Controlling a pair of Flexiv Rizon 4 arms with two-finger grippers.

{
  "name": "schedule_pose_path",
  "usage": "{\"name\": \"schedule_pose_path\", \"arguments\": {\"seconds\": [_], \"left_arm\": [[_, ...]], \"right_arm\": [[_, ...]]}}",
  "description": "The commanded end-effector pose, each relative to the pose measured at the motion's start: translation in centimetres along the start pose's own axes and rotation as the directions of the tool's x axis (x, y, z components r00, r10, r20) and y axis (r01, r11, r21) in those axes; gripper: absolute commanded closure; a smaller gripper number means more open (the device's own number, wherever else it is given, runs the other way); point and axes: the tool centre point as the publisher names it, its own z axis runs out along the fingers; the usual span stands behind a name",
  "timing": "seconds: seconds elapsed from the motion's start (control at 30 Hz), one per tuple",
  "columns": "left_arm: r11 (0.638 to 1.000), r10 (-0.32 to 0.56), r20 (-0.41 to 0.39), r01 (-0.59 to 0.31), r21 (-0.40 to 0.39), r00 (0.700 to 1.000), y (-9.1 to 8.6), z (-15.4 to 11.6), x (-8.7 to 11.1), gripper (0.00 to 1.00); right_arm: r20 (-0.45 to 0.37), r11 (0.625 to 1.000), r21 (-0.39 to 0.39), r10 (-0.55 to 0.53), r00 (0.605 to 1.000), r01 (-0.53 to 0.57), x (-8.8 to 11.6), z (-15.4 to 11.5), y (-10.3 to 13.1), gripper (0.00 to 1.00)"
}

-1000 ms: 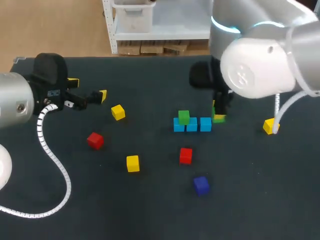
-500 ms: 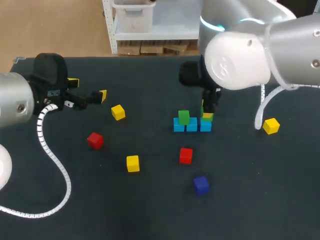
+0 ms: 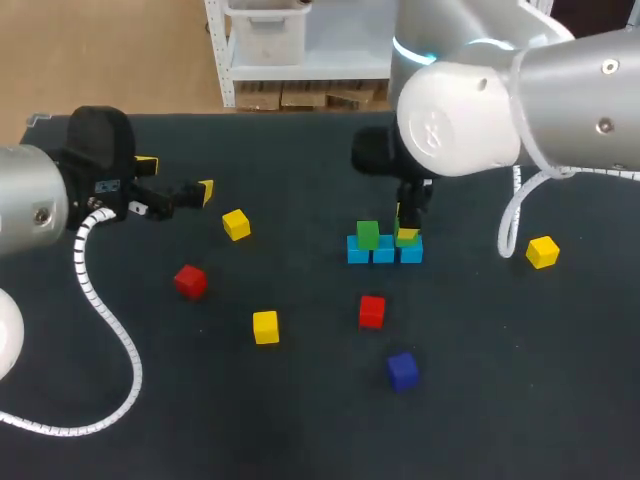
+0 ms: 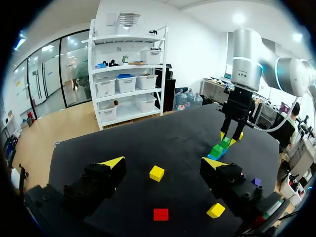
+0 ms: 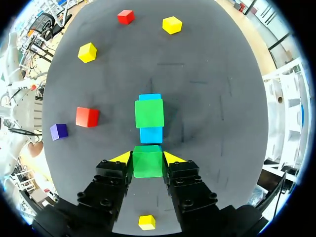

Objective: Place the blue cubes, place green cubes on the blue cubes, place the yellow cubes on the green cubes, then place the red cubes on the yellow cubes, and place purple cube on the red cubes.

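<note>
R fingers [image 5: 173, 159] pinch green cube [image 5: 147, 161] at right end of blue row [image 3: 384, 250]; other green cube [image 3: 367, 235] sits across left and middle blue. L fingers [image 4: 113, 162] spread, over surface [image 3: 500, 400] at left.

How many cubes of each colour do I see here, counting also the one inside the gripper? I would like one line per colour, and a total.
Blue cubes: 3
Green cubes: 2, including the green cube in the right gripper
Yellow cubes: 3
Red cubes: 2
Purple cube: 1
Total: 11
</note>
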Motion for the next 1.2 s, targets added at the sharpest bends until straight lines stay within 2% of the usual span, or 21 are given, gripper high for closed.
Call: {"name": "schedule_pose_path", "arguments": {"seconds": [0.03,0.8,0.93,1.2], "left_arm": [[1.000,0.001,0.003,-0.001,0.007,1.000,0.2,0.0,0.0,0.00],[1.000,0.001,0.003,-0.001,0.007,1.000,0.2,0.0,0.0,0.00],[1.000,0.001,0.003,-0.001,0.007,1.000,0.2,0.0,0.0,0.00],[1.000,0.001,0.003,-0.001,0.007,1.000,0.2,0.0,0.0,0.00]], "right_arm": [[-0.001,1.000,-0.009,-0.002,1.000,0.002,-0.3,0.1,-0.2,1.00],[0.001,0.999,-0.016,-0.031,1.000,0.031,-0.7,1.0,-0.3,1.00],[-0.001,0.999,-0.015,-0.028,1.000,0.028,-0.6,1.0,-0.4,0.98],[-0.008,1.000,-0.010,-0.028,1.000,0.028,-0.5,1.2,-0.6,0.87]]}}
